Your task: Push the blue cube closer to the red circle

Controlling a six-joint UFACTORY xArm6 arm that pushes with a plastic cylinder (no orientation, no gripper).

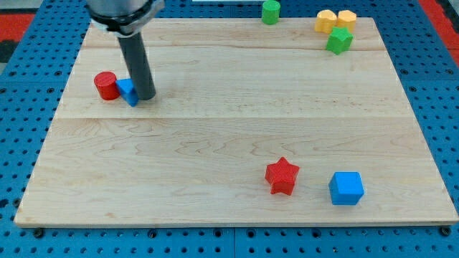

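The red circle (106, 85) is a short red cylinder at the view's left. A small blue block (127, 91) sits right against its right side, partly hidden by my rod. My tip (145, 97) rests on the board touching that blue block's right side. A blue cube (346, 188) stands at the view's bottom right, far from the red circle and from my tip.
A red star (282, 175) lies just left of the blue cube. At the view's top right are two yellow blocks (335, 21) and a green block (339, 40). Another green block (270, 11) sits at the top edge of the wooden board (229, 129).
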